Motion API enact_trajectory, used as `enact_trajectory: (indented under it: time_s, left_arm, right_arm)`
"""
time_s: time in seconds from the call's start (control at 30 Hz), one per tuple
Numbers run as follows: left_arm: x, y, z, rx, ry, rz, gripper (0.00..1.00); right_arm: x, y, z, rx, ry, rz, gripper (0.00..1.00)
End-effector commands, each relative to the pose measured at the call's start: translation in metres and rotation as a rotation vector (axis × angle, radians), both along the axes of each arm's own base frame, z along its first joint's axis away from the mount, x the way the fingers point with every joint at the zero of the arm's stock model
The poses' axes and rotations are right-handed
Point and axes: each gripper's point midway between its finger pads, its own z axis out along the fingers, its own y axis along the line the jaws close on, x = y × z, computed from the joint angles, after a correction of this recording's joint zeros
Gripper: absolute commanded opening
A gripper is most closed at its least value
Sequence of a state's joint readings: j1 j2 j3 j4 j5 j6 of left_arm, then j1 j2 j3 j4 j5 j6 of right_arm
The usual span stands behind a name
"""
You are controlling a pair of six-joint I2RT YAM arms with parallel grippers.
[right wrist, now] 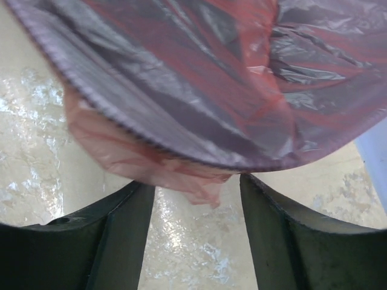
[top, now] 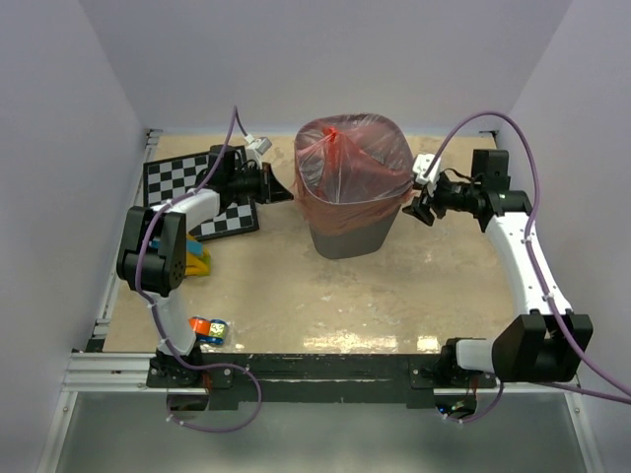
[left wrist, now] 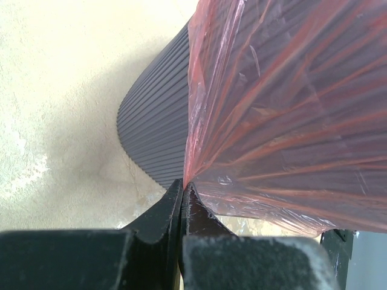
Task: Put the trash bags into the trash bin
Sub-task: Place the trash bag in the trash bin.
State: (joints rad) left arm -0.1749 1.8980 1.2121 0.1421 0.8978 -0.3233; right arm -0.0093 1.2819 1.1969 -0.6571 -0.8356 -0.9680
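Already the bag (top: 345,168) lines the bin (top: 345,238), which stands upright in the middle of the desk (top: 296,296). The bag's mouth is spread across the rim, its hem is folded down over the upper wall, and a loose peak of film stands up inside. The job looks close to done, with only the hem left to settle.

The left fingers (left wrist: 162,212) are pressed fully together on the bag's edge, low on the bin's left side. In the left wrist view the film fans out taut from that pinch. The right fingers (right wrist: 124,232) stand apart at the bin's right side and hold nothing. A limp fold of hem hangs between them, below the rim.

The film is the weak point. It is thin and already stretched from the left pinch, so a further downward or outward pull there could tear it or drag the far side off the rim. On the right, the fold is small and slack. A close could miss it, or catch the wall along with the film and jerk the bin. The bin looks light and tapers to a narrow base, so uneven pulls from the two sides could slide or tip it.
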Motion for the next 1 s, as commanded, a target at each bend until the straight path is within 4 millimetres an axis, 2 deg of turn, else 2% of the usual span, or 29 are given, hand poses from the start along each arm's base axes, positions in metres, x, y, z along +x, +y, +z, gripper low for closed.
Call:
enact_trajectory:
  time_s: [0.0,0.07,0.13,0.2,0.27,0.33,0.37,0.47,0.7,0.73,0.8,0.97]
  left_arm:
    - [-0.002,0.000,0.017,-0.038,-0.040,-0.013,0.00]
    - [-0.003,0.000,0.020,-0.042,-0.048,-0.015,0.00]
    - [-0.002,0.000,0.021,-0.045,-0.049,-0.014,0.00]
    - [0.000,0.000,0.022,-0.046,-0.053,-0.011,0.00]
    - [0.003,0.000,0.025,-0.050,-0.061,-0.002,0.00]
    - [0.004,-0.001,0.023,-0.054,-0.057,0.003,0.00]
    - [0.004,-0.001,0.023,-0.058,-0.054,0.004,0.00]
    - [0.004,-0.003,0.021,-0.070,-0.046,-0.004,0.00]
    - [0.007,-0.007,0.008,-0.080,-0.021,-0.002,0.00]
    - [0.008,-0.007,0.005,-0.081,-0.010,0.004,0.00]
    - [0.010,-0.006,-0.004,-0.072,0.004,0.020,0.00]
    - [0.013,0.006,-0.044,0.075,0.059,0.076,0.00]
  right_arm:
    - [0.018,-0.001,0.034,0.000,-0.102,-0.006,0.55]
    - [0.017,-0.001,0.034,-0.020,-0.108,0.013,0.39]
    - [0.016,-0.002,0.033,-0.037,-0.109,0.018,0.00]
    - [0.014,-0.003,0.033,-0.041,-0.130,0.016,0.00]
    - [0.013,-0.005,0.022,-0.050,-0.119,0.000,0.00]
    - [0.009,-0.010,-0.003,-0.086,-0.086,-0.004,0.00]
    - [0.007,-0.014,-0.025,-0.105,-0.053,-0.016,0.00]
    - [0.002,-0.017,-0.061,-0.122,0.019,-0.025,0.00]
    - [0.003,-0.019,-0.101,-0.120,0.107,-0.049,0.00]
    - [-0.001,-0.010,-0.107,-0.121,0.125,-0.024,0.00]
    - [-0.005,-0.007,-0.119,-0.129,0.161,-0.015,0.00]
    - [-0.014,-0.011,-0.143,-0.167,0.217,-0.023,0.00]
